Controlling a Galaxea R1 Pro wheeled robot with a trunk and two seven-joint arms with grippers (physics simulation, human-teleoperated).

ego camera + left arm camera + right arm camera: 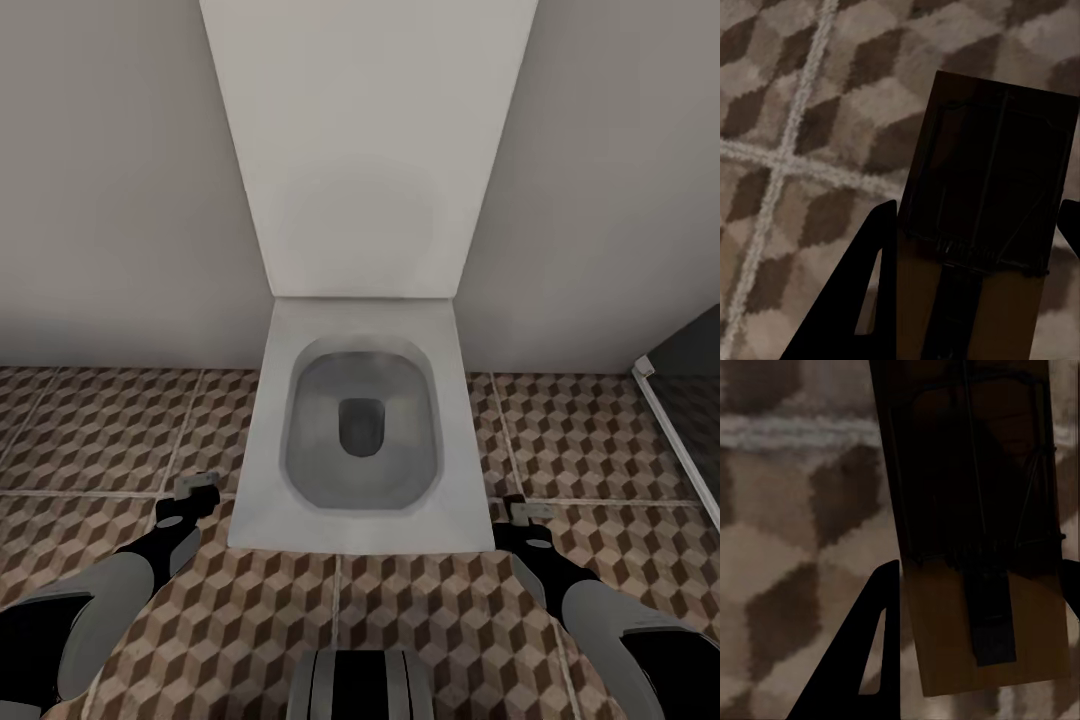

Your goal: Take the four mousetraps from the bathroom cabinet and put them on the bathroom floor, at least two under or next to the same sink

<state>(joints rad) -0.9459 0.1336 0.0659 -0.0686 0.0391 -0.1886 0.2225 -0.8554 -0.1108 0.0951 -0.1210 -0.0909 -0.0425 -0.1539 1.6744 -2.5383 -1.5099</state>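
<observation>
Each gripper holds a mousetrap, a small brown wooden board with dark metal wire parts. In the left wrist view the mousetrap (pixel 986 202) sits between the dark fingers (pixel 866 285) of my left gripper (pixel 975 225), above the cube-pattern bathroom floor (pixel 802 112). In the right wrist view another mousetrap (pixel 975 525) is clamped in my right gripper (pixel 979 577). From the head view, the left gripper (pixel 196 490) and right gripper (pixel 527 512) hang low over the bathroom floor (pixel 100 430), one at each front corner of a white toilet. The cabinet and the sink are out of view.
A white toilet (pixel 362 430) with its lid raised against the pale wall (pixel 110 200) stands straight ahead between my arms. A dark glass panel with a white frame (pixel 675 420) rises at the right. Patterned tiles run left and right of the toilet.
</observation>
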